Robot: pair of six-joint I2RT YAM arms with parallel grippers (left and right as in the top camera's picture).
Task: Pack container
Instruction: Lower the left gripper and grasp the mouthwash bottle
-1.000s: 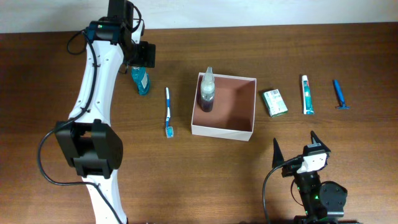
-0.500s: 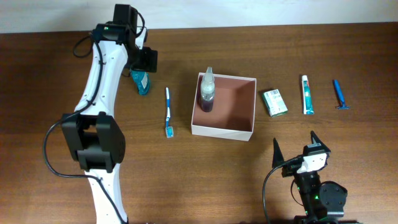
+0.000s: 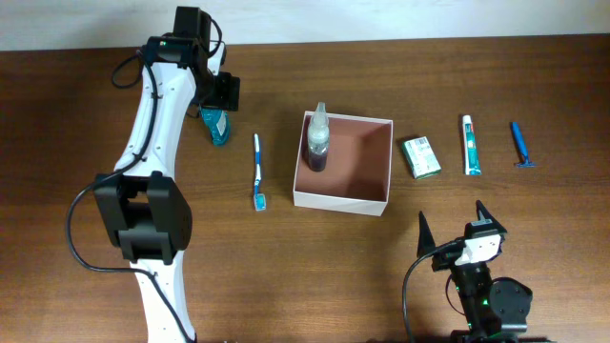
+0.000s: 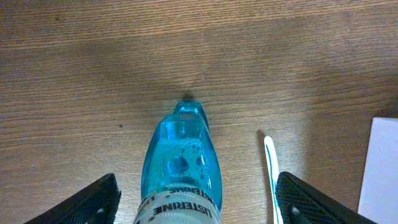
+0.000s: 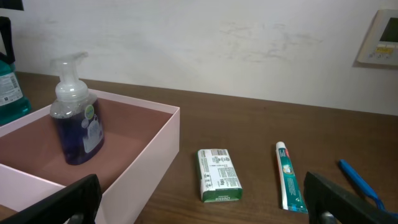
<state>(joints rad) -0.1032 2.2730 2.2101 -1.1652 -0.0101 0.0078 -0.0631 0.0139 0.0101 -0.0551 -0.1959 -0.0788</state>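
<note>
The container (image 3: 339,201) stands mid-table, white-walled with a reddish-brown inside, and a clear pump bottle (image 3: 317,139) of dark liquid stands in its left corner. A blue mouthwash bottle (image 3: 217,126) stands on the table to its left. My left gripper (image 3: 225,93) hangs over that bottle. In the left wrist view the bottle (image 4: 180,168) stands between the wide-open fingers (image 4: 93,202), with a gap on each side. My right gripper (image 3: 457,232) stands open near the front edge, with nothing between its fingertips (image 5: 348,202). From there I see the container wall (image 5: 149,155) and the pump bottle (image 5: 74,124).
A blue-and-white toothbrush (image 3: 258,171) lies between the mouthwash bottle and the container. Right of the container lie a green-and-white carton (image 3: 419,157), a toothpaste tube (image 3: 471,145) and a blue razor (image 3: 520,145). A white wall runs behind the table.
The left arm has swung a little to the right, bringing its gripper closer over the mouthwash bottle. The right arm and the other things have not moved.
</note>
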